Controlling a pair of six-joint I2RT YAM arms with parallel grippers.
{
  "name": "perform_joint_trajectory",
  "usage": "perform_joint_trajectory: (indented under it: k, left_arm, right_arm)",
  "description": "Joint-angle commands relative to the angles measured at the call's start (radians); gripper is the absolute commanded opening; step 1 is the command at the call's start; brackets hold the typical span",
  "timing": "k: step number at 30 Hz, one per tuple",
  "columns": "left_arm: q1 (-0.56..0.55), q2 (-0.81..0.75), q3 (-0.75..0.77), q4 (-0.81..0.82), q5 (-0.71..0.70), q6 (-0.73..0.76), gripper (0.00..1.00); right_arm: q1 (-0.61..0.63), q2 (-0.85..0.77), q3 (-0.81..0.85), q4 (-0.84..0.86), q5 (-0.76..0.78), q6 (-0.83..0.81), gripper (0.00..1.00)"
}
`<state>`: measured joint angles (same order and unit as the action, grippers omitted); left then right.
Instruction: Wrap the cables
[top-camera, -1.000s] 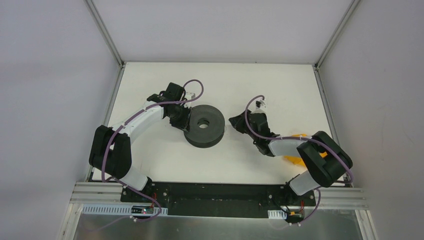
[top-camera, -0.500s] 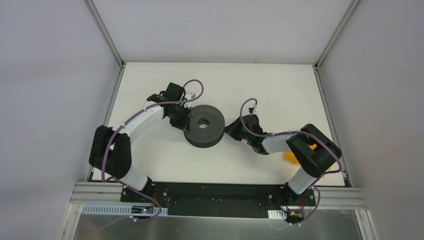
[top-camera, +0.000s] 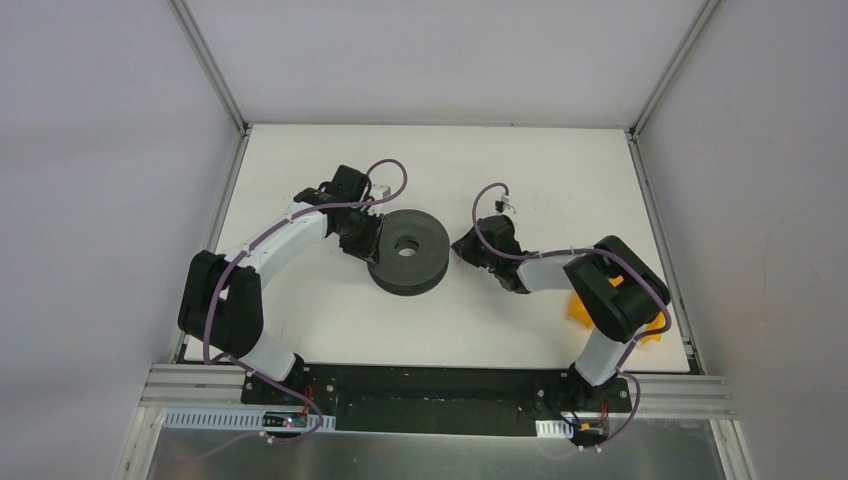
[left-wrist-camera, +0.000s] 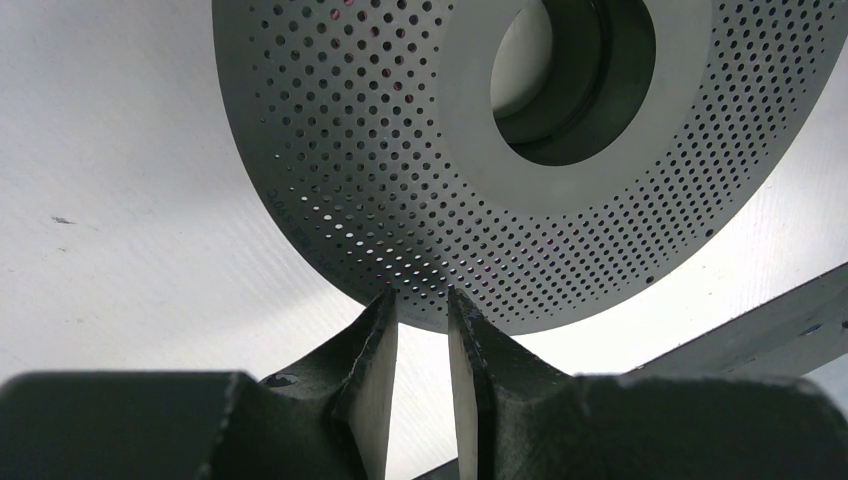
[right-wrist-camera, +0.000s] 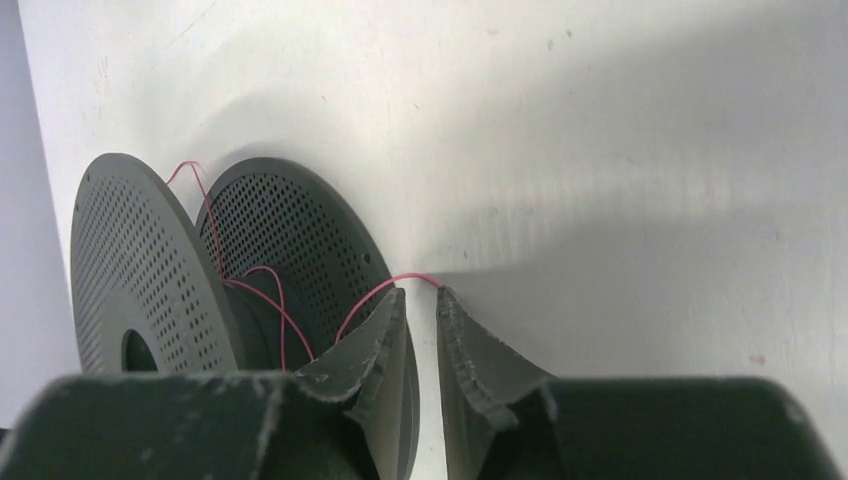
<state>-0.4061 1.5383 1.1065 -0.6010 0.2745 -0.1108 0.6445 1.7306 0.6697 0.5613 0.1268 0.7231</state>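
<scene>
The dark grey two-flanged spool (top-camera: 408, 250) lies flat mid-table. In the right wrist view it (right-wrist-camera: 135, 260) stands at the left, and the thin pink cable (right-wrist-camera: 405, 277) loops loosely between its flanges and runs out across my right gripper's fingertips. My right gripper (right-wrist-camera: 418, 292) sits just right of the spool (top-camera: 463, 248), jaws a narrow gap apart, the cable draped over the tips and not clamped. My left gripper (top-camera: 368, 243) is at the spool's left side. In the left wrist view its tips (left-wrist-camera: 422, 296) meet the rim of the perforated flange (left-wrist-camera: 400, 150), jaws slightly apart.
An orange object (top-camera: 578, 306) lies at the right, partly hidden behind my right arm. Grey walls and metal rails border the white table (top-camera: 300, 330) on the left, right and far sides.
My right gripper has moved down toward the table. The left arm and the spool have not moved.
</scene>
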Motion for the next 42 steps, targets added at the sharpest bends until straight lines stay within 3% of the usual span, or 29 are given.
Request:
perform_joint_trajectory:
  k: [1,6,16,22,31,37,42]
  left_arm:
    - [-0.001,-0.006,0.013,-0.027,-0.011,0.019,0.24]
    - [-0.001,-0.004,0.013,-0.027,-0.012,0.019,0.24]
    - [0.0,0.002,0.014,-0.026,-0.005,0.016,0.24]
    - [0.0,0.002,0.016,-0.026,-0.005,0.019,0.24]
    - [-0.001,0.003,0.016,-0.026,-0.004,0.018,0.24]
    - [-0.001,-0.001,0.012,-0.027,-0.005,0.016,0.24]
    - [-0.001,-0.004,0.009,-0.026,-0.009,0.019,0.24]
  right_arm:
    - [-0.006,0.038,0.071,-0.047,0.049,-0.134,0.21]
    - [-0.01,0.095,0.123,-0.054,0.048,-0.162,0.21]
    - [-0.027,0.186,0.157,0.106,-0.076,-0.201,0.21]
    - [-0.035,0.159,0.173,0.042,-0.093,-0.069,0.23]
    - [-0.043,-0.039,0.148,-0.147,-0.004,0.05,0.27]
    - [-0.048,-0.116,0.122,-0.2,0.006,-0.073,0.3]
    - [-0.076,-0.128,0.06,-0.096,-0.059,-0.379,0.31]
